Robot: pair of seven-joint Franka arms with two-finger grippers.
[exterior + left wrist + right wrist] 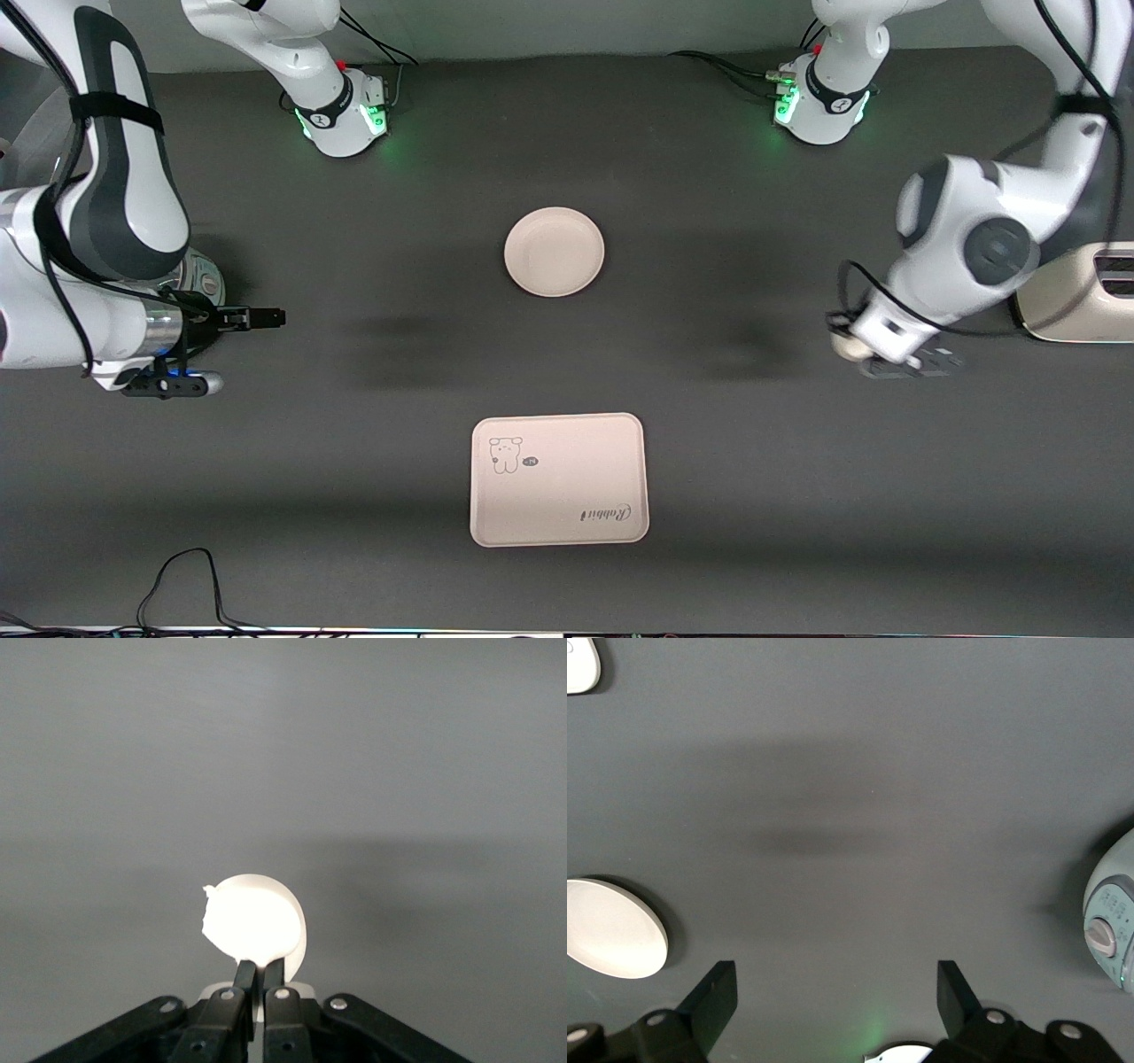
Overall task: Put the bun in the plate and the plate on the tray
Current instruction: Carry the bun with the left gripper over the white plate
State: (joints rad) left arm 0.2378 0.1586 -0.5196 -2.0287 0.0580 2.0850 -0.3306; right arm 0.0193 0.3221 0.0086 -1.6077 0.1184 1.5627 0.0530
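Observation:
The bun [846, 346] is a small off-white lump pinched at its edge in my left gripper [861, 342], over bare table toward the left arm's end. In the left wrist view the fingers [245, 974] are shut on the bun [252, 920], with my left gripper [259, 967] just under it. The round plate [554, 251] lies empty mid-table. The tray [558, 478] with the rabbit drawing lies nearer to the front camera than the plate. My right gripper [261, 317] waits open and empty toward the right arm's end. The right wrist view shows my right gripper [837, 979], the plate [611, 926] and a tray corner [580, 665].
A cream toaster [1076, 297] stands at the left arm's end of the table, close to the left arm. A grey-green appliance [202, 279] sits beside the right gripper and also shows in the right wrist view [1112, 926]. Cables [177, 585] lie at the table's near edge.

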